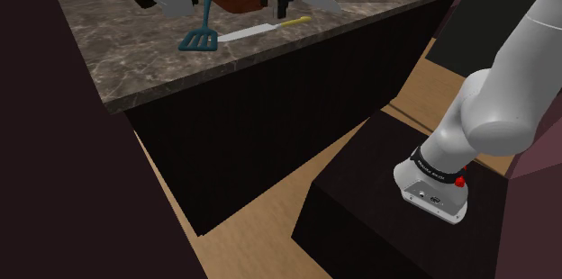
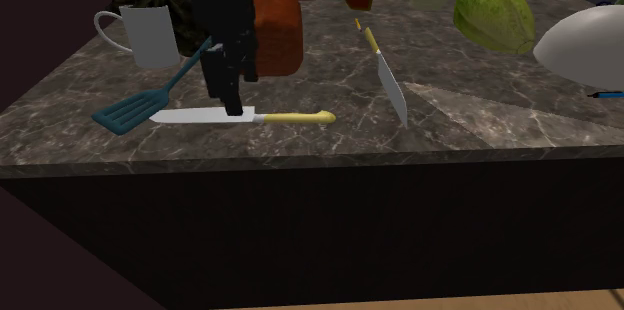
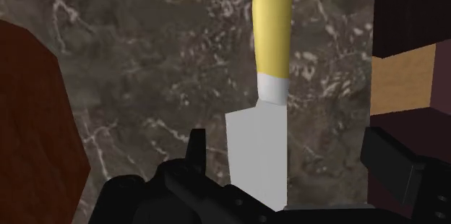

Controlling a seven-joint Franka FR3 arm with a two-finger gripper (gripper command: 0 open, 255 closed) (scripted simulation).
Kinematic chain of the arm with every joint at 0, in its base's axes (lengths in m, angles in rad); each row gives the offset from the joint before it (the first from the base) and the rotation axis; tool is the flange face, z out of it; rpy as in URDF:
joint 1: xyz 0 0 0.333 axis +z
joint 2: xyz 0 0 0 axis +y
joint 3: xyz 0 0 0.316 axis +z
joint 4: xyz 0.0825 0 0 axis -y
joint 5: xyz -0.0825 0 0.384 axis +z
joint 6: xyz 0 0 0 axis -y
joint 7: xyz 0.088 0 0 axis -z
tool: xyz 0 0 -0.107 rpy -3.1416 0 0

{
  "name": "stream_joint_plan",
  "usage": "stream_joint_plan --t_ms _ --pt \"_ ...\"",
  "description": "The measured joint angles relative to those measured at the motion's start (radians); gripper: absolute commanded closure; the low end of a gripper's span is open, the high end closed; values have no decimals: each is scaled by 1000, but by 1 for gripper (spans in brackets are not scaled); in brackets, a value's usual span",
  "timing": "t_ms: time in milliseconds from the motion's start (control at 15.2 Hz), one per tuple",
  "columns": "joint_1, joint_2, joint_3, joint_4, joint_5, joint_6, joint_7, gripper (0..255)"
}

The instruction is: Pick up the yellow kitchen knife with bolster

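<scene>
Knife: the yellow-handled knife lies flat on the marble counter near its front edge. Its blade points toward a teal spatula, whose head is touching or just beside the blade tip; I cannot tell which.
Gripper: the black gripper stands over the blade, close to the white collar where blade meets handle. Its fingers are spread, the blade lies below the gap between them, nearer one finger, and neither clasps it.
Done: as I judge it, the gripper is lined up across the knife, still above it.
Left: lowering to the knife, then closing the fingers and lifting, since the knife is not yet off the counter. The grip looks set on the thin flat blade rather than the handle, so it might slip or pivot.
Second exterior view: it gives height, with the fingertips still above the blade. It also shows a second knife well apart, and a mug and brown block behind the gripper.
Wrist view: it gives the gap between the fingers and the blade's place within it.
Shoulder view: it gives the white arm, the dark stand and the counter's length. The finger spacing cannot be read there.
</scene>
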Motion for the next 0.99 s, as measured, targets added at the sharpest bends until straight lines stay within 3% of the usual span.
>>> stream_joint_plan --t_ms 198,660,726,990 --pt "16 53 20 64 0 -4 -77 0" --pt "18 54 23 -19 0 82 -92 0" --pt "17 55 23 -22 0 86 -93 255" --pt "17 55 23 -23 0 90 -93 255"
